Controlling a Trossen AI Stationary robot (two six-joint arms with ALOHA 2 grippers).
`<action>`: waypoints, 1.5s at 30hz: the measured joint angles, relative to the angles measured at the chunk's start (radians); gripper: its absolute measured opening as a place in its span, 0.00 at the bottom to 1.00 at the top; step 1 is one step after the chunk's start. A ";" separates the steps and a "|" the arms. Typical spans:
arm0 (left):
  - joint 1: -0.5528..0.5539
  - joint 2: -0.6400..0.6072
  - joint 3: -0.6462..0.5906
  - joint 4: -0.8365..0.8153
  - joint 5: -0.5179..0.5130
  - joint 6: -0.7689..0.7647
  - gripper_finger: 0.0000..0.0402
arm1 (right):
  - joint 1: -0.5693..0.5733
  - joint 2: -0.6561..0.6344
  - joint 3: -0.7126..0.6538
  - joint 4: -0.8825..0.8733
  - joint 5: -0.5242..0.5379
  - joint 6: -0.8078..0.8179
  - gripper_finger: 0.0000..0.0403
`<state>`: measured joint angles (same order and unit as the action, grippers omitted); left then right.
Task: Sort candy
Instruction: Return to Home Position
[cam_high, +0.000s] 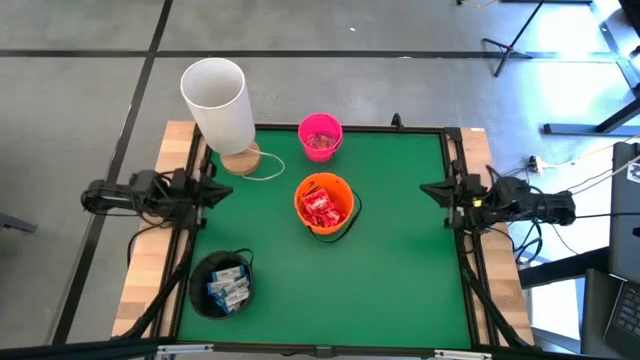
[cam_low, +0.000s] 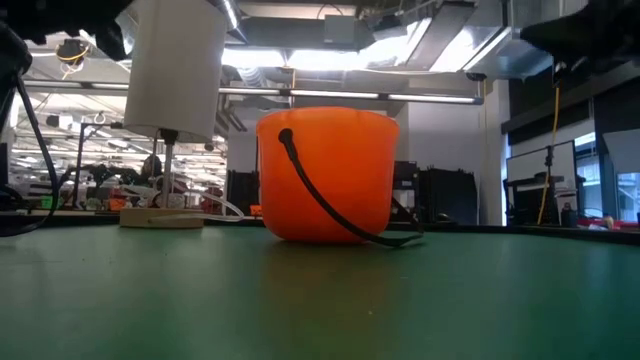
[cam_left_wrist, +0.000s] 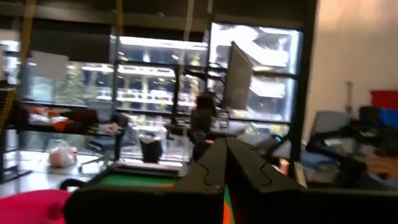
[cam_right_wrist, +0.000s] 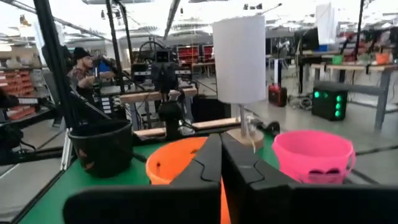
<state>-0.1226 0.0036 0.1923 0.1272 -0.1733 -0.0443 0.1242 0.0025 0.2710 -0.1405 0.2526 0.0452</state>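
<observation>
Candy (cam_high: 322, 208) (red packets in the orange bucket (cam_high: 297, 200)) looks light, crinkly, slippery, so pinch mid-packet; left gripper (cam_high: 222, 191) and right gripper (cam_high: 428, 190) wait closed and empty at the table (cam_high: 400, 280) sides.

We see a green mat (cam_high: 400, 270) stretching between the left jaws and the right jaws. An orange bucket (cam_low: 330, 170) stands midway between them. A pink bucket (cam_right_wrist: 311, 155) sits beside it, off the line joining the jaws. A black bucket (cam_right_wrist: 102, 149) stands near the left jaws; a white lamp (cam_high: 215, 100) rises on their opposite side.
</observation>
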 joint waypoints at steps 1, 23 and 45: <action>0.000 0.000 -0.010 0.006 0.021 0.002 0.00 | 0.000 0.000 -0.021 0.013 -0.001 0.008 0.00; 0.000 0.000 -0.184 0.187 -0.038 -0.078 0.00 | 0.000 0.000 -0.090 0.027 -0.145 0.033 0.00; 0.000 0.000 -0.184 0.187 -0.044 -0.077 0.00 | 0.000 0.001 -0.090 -0.074 0.014 0.034 0.00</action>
<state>-0.1226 0.0032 0.0082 0.3145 -0.2169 -0.1215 0.1238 0.0032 0.1814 -0.2149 0.2669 0.0795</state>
